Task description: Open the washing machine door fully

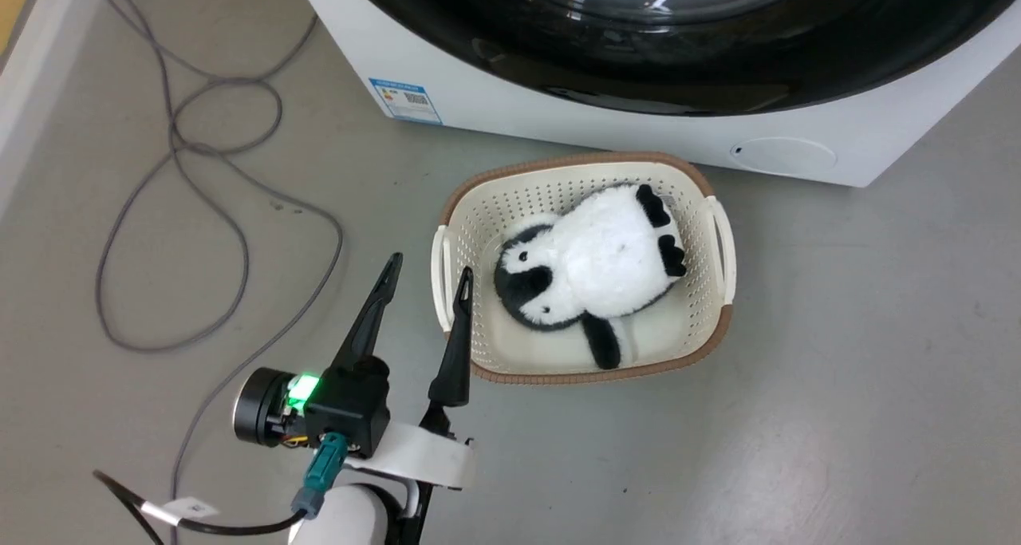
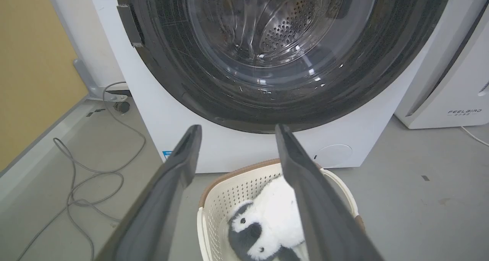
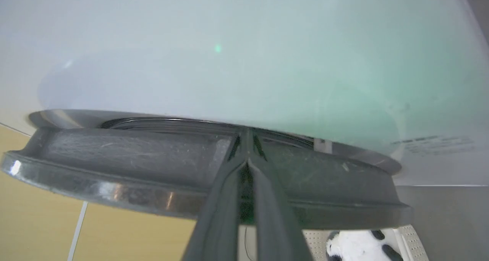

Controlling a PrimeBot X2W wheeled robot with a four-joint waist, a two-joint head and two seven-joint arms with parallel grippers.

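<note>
The washing machine [image 1: 478, 90] stands on the floor [image 1: 861, 385]. The washing machine door [image 2: 183, 81] lies across its front, and the steel drum is visible through the glass. Right gripper [image 3: 247, 138]: fingers pressed together, tips at the seam between the door's dark grey rim and the white front panel. Left gripper [image 1: 431, 266]: fingers spread apart, holding nothing, just beside the left rim of the basket [image 1: 722, 242]. The basket contains a plush penguin [image 1: 606, 258].
</note>
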